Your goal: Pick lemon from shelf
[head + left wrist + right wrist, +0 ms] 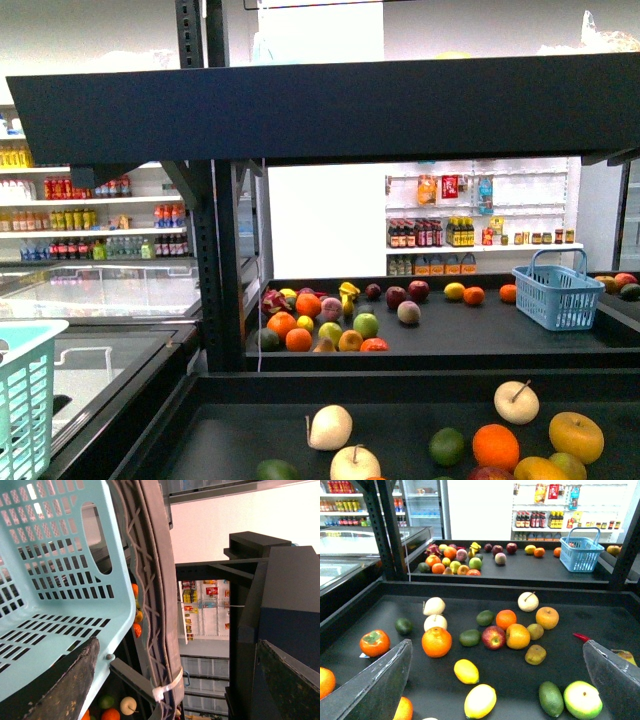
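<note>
right pincer (pixel 496 646) hangs spread wide, gripping nothing — your lemon (pixel 480 701) lies on the near shelf (pixel 470 600) tray, close by a smaller yellow fruit (pixel 466 671). left pincer (pixel 177 644) also spread wide, w/ basket (pixel 55 570) alongside.

I count two lemons (pixel 466 671) (pixel 480 701), three pale pears (pixel 434 606) (pixel 435 622) (pixel 528 601), one red apple (pixel 493 637) and one persimmon (pixel 374 642) on the near tray (pixel 580 605), plus two plastic baskets (pixel 578 555) (pixel 20 400).

My left fingers (pixel 55 687), dark grey scuffed flat plates, stand spread wide apart. My right fingers (pixel 375 690), rough grey plates, are splayed just as wide.
</note>
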Controlling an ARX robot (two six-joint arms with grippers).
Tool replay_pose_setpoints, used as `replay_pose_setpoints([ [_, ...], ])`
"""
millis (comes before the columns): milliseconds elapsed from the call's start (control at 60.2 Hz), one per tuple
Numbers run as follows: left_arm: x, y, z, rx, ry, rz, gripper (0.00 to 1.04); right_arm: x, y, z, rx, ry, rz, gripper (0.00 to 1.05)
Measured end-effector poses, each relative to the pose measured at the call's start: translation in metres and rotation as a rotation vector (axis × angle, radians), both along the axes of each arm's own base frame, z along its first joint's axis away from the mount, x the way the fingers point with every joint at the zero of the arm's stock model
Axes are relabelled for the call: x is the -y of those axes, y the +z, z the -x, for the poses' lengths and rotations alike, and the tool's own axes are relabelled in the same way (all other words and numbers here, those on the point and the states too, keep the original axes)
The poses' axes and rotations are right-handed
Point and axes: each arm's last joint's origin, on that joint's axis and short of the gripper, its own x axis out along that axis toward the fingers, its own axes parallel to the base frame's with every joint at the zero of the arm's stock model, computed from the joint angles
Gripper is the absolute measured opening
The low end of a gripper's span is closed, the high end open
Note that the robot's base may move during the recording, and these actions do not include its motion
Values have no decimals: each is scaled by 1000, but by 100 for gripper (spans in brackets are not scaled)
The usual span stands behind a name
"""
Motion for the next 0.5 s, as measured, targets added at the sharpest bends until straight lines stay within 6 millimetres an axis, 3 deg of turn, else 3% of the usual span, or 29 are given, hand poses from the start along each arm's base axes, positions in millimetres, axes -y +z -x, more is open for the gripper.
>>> replay_pose_setpoints([
  [499, 3, 0, -43, 64, -20, 30, 97, 0, 0, 0, 0, 0, 0, 102],
])
